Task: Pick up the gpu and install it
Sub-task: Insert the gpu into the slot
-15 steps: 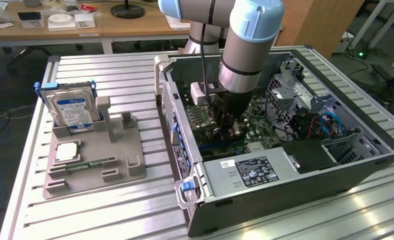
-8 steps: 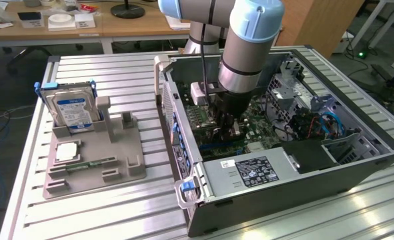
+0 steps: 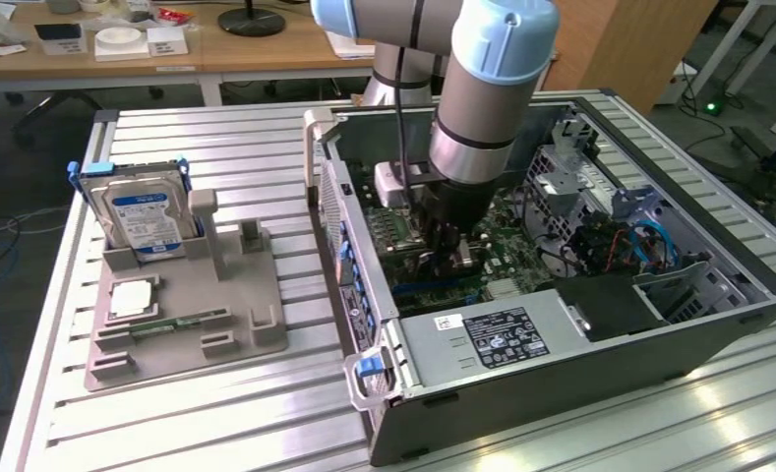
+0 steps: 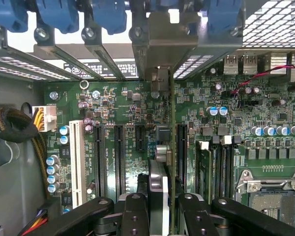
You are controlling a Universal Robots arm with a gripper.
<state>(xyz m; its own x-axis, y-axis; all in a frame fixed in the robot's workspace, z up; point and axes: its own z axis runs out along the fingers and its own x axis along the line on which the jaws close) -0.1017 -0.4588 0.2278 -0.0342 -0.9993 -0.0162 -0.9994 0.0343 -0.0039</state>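
The pincer [image 4: 159, 216] is clamped narrow on the gpu [image 4: 170, 147], which stands on edge between its fingers [image 4: 133, 216], bracket end toward the case's rear slot openings. In the exterior view the pincer [image 3: 448, 258] is deep inside the open case [image 3: 702, 324], just above the motherboard [image 3: 519, 258].

The step in hand looks like seating: pickup is done, and the card hangs over the row of black expansion slots [image 4: 119, 152], its bracket [image 4: 160, 39] meeting the rear wall at 12 o'clock beneath the blue clips [image 4: 108, 17]. I cannot tell whether the card edge is already in a slot. Finishing calls for a straight, even press along the slot line, bracket staying in its opening.

At 9 o'clock from the case on the worktop [image 3: 230, 413], a grey holder [image 3: 184, 315] carries a hard drive [image 3: 145, 211] with a blue label, its text unreadable. The power supply [image 3: 500, 339] bears a black label, also too fine to read.
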